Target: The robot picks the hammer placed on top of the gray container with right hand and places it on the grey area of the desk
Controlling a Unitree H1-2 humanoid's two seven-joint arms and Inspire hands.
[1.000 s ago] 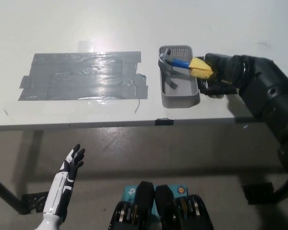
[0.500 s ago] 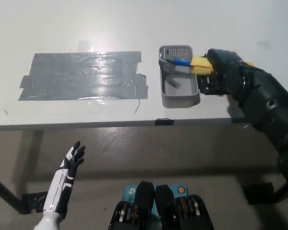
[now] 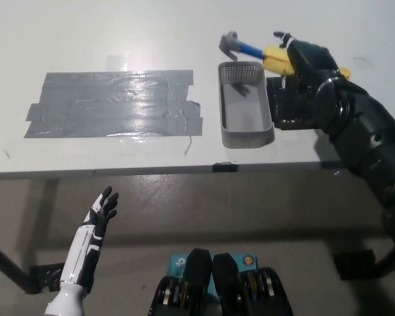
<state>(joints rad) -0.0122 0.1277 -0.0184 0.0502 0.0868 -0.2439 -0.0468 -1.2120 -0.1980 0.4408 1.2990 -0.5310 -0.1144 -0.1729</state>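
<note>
- Black right hand closed on yellow-and-blue-handled hammer, held above far end of gray plastic container
- White left hand spread, beside white surface
- Gray taped patch bare

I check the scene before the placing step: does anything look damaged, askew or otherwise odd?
Only the grey tape area: its edges are ragged, with a loose strip at the lower right corner. The right hand holds the hammer above the gray container. The left hand is held in front of the table.

white desk | grey floor below its front edge | black bracket on that edge
</note>
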